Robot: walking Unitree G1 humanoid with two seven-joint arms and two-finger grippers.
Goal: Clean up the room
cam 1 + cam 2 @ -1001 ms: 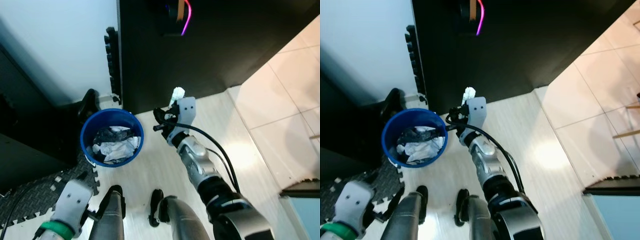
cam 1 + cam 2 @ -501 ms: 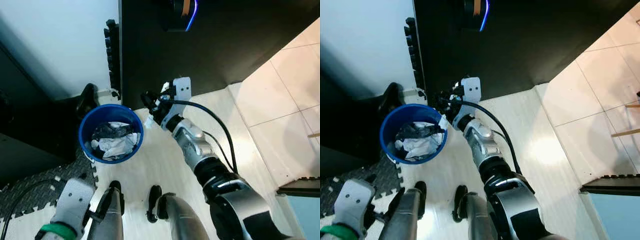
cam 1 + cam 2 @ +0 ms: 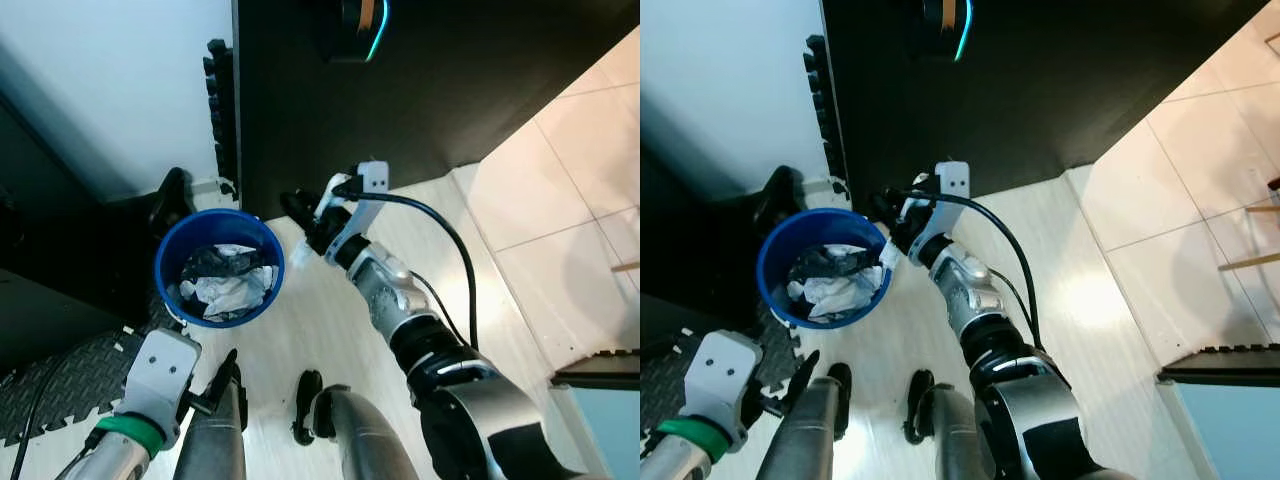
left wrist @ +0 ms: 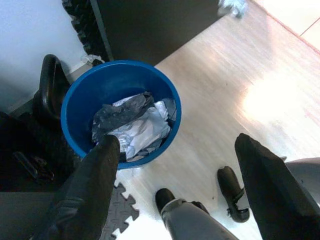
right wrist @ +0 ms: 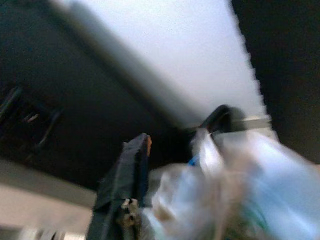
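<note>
A blue bin (image 3: 168,262) stands on the pale wood floor, holding crumpled white paper (image 3: 232,291) and dark plastic (image 4: 117,114). My right gripper (image 3: 303,222) reaches out just past the bin's right rim. It looks shut on a white wad of paper (image 3: 297,257) that hangs under its fingers beside the rim. In the right wrist view the wad (image 5: 225,185) is a blur next to one black finger (image 5: 125,185). Low at the near left, my left gripper (image 4: 177,142) stands open with the bin beyond its spread fingers.
A tall black panel (image 3: 420,90) rises behind the bin, with a white wall (image 3: 110,80) to its left. A black curved object (image 3: 168,195) sits behind the bin. Dark foam mat (image 3: 50,375) lies near left, shiny tiles (image 3: 570,180) on the right. My black feet (image 3: 307,400) stand close below.
My right gripper swung left from beside the black panel to the bin's rim. The wad now hangs under the fingers, with part still on top. The left arm has shifted a little.
</note>
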